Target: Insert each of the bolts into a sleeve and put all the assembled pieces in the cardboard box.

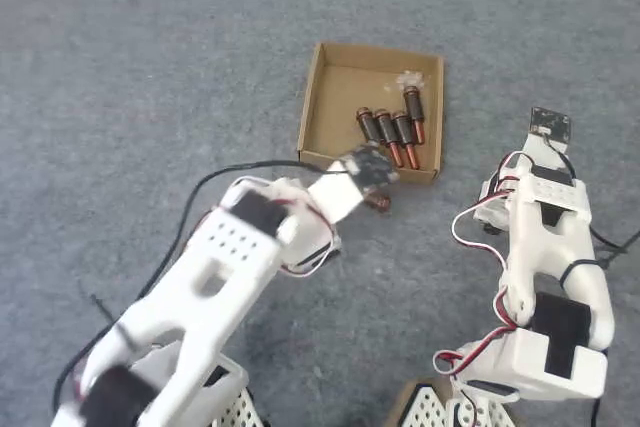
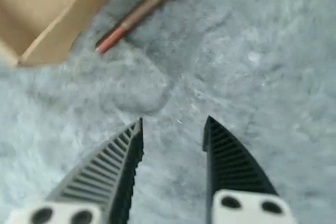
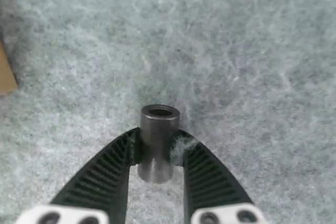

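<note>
Currently: cardboard box (image 1: 335,87), toward the table's (image 1: 150,97) far edge, holding several assembled pieces (image 1: 392,130) side by side by its right wall. One loose bolt (image 2: 137,14), lying flat on the grey table just outside the box's near wall; left hand (image 2: 174,120) close by, fingers spread. Right hand (image 3: 158,134), toward the right edge, pinching an upright dark sleeve (image 3: 159,121).

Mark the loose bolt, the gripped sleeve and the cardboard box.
bolt (image 2: 134,17): left wrist view, middle of its shank.
sleeve (image 3: 157,135): right wrist view, its side wall below the open end.
cardboard box (image 1: 308,112): high view, the wall toward the picture's left.
</note>
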Robot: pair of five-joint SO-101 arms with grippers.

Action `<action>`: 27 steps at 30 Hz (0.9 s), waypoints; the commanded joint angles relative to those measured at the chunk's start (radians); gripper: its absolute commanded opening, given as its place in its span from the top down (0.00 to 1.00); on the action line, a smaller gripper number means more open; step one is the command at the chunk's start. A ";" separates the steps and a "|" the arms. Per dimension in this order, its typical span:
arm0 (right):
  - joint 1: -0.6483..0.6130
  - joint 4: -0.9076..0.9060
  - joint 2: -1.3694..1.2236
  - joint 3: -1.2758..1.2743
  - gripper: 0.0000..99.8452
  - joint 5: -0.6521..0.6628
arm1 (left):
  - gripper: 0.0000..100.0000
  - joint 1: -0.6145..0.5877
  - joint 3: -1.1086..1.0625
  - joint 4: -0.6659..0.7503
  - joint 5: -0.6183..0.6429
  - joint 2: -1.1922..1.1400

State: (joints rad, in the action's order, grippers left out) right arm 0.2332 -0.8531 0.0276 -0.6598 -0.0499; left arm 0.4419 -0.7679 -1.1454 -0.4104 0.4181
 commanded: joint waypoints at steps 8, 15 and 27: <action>0.007 0.038 0.004 0.060 0.99 0.015 | 0.82 0.038 0.186 0.201 -0.195 -0.298; 0.005 0.058 0.004 0.057 0.99 0.015 | 0.82 0.057 0.337 0.129 -0.259 -0.465; 0.010 0.058 0.004 0.057 0.99 0.015 | 0.82 0.051 0.467 0.032 -0.385 -0.551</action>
State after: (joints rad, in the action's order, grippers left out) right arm 0.2332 -0.8101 0.0276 -0.6598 -0.0499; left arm 0.4941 -0.3583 -1.1055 -0.7587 -0.1327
